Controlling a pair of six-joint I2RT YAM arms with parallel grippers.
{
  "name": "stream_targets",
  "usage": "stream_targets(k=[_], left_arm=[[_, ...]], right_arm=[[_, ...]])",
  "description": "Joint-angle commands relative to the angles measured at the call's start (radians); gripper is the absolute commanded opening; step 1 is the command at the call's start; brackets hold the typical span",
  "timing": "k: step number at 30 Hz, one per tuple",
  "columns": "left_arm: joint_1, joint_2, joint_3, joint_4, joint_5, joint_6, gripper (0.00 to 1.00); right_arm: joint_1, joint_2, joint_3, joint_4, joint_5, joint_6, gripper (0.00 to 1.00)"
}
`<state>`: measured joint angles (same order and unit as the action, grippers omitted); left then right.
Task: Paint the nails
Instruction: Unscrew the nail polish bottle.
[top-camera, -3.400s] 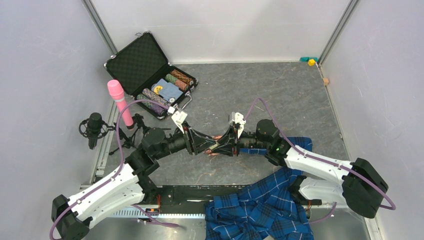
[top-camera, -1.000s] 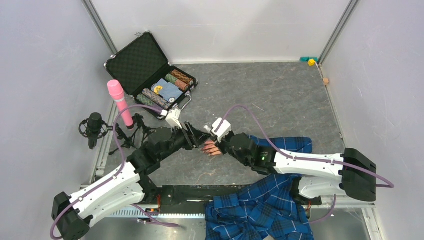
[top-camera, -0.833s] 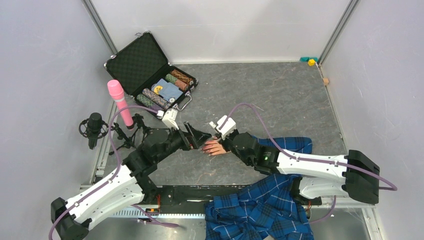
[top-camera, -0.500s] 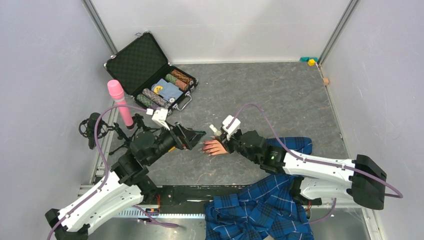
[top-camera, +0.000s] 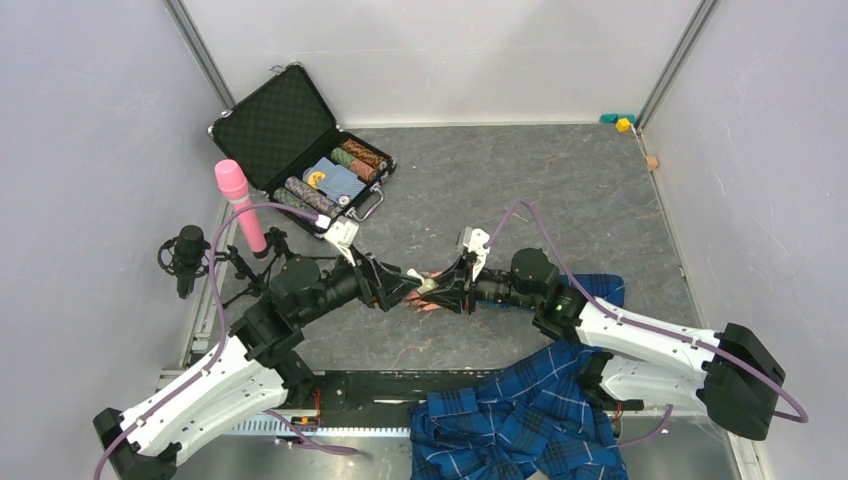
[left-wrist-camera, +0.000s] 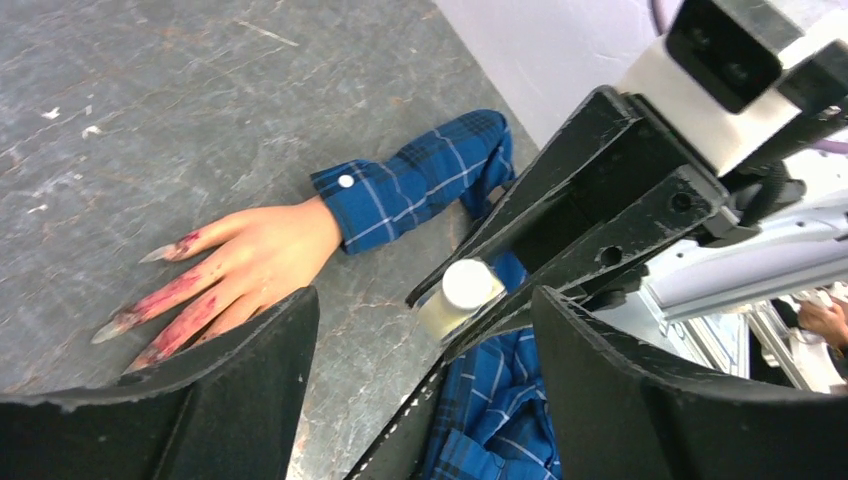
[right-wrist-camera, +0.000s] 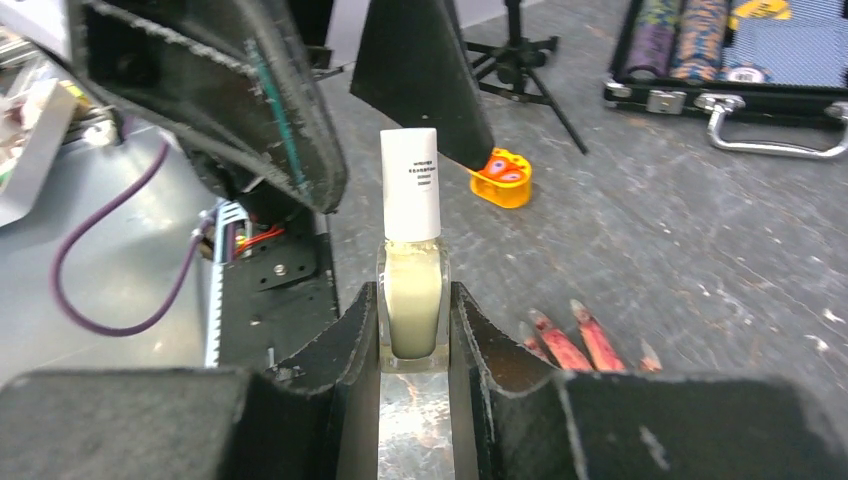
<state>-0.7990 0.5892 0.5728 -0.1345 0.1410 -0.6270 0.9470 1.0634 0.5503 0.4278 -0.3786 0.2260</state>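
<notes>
Mid-bench, both arms reach inward and meet nose to nose.

Right end effector: jaws closed tight on the glass body of a small clear bottle of pale liquid. The white cap points away from the wrist, toward the left arm.

Left end effector: jaws spread wide, nothing held. Its two black fingers stand one on either side of the cap. I cannot tell whether they touch it.

Mannequin hand: flesh-coloured, lying flat on the grey bench directly beneath the two end effectors and mostly hidden by them from above. Its fingers point toward the left arm's side. A blue plaid sleeve runs back toward the right arm.

The nails: long, pointed, pale greyish, at the fingertips on the bench surface. Red is smeared back along the fingers. Neither end effector touches them.

Elsewhere:
- An open black case holding rolls of chips sits at the far left.
- A pink microphone and a black one on a stand are at the left edge.
- More plaid cloth is bunched at the near edge.
</notes>
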Motion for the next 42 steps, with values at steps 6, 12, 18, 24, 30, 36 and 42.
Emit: stream_targets(k=[6, 12, 18, 24, 30, 36, 42], left_arm=[[-0.002, 0.006, -0.012, 0.130, 0.099, -0.004, 0.64], [-0.002, 0.018, -0.023, 0.187, 0.127, -0.017, 0.63], [-0.002, 0.027, -0.033, 0.200, 0.143, -0.028, 0.64], [-0.002, 0.031, -0.037, 0.211, 0.157, -0.034, 0.49], [-0.002, 0.043, -0.035, 0.214, 0.174, -0.039, 0.27], [-0.002, 0.073, -0.028, 0.225, 0.203, -0.059, 0.02], [-0.002, 0.095, -0.010, 0.185, 0.113, -0.100, 0.02]], right_arm=[[-0.001, 0.006, 0.014, 0.123, -0.163, 0.041, 0.00], [-0.004, 0.007, 0.013, 0.121, -0.152, 0.040, 0.00], [-0.007, 0.010, 0.014, 0.117, -0.139, 0.039, 0.00], [-0.009, 0.016, 0.015, 0.115, -0.135, 0.039, 0.00], [-0.009, 0.019, 0.017, 0.106, -0.100, 0.031, 0.00], [-0.009, 0.030, 0.043, 0.027, 0.058, -0.013, 0.00], [0.036, 0.058, 0.065, -0.032, 0.258, -0.076, 0.00]])
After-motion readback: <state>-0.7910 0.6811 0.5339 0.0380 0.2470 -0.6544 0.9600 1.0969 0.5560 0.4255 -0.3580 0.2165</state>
